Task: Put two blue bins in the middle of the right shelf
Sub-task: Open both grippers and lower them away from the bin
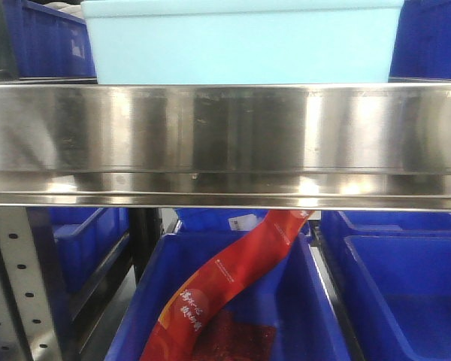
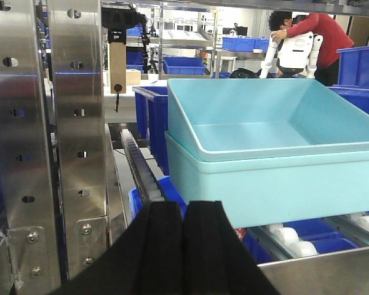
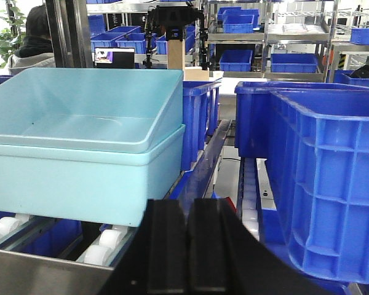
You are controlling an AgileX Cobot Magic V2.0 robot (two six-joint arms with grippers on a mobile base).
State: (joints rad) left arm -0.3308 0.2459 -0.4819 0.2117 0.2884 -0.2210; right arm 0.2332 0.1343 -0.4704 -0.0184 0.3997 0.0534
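Two nested light blue bins (image 2: pixel 277 160) are seated on the shelf rollers (image 2: pixel 295 241), at 1 o'clock from the closed, empty left gripper (image 2: pixel 183 246) and at 11 o'clock from the closed, empty right gripper (image 3: pixel 187 246). A red packet (image 1: pixel 225 286) with unreadable white writing is laid in a dark blue bin (image 1: pixel 301 316) below the steel rail (image 1: pixel 225 143). Dark blue crates (image 3: pixel 320 178) are stacked at 3 o'clock.
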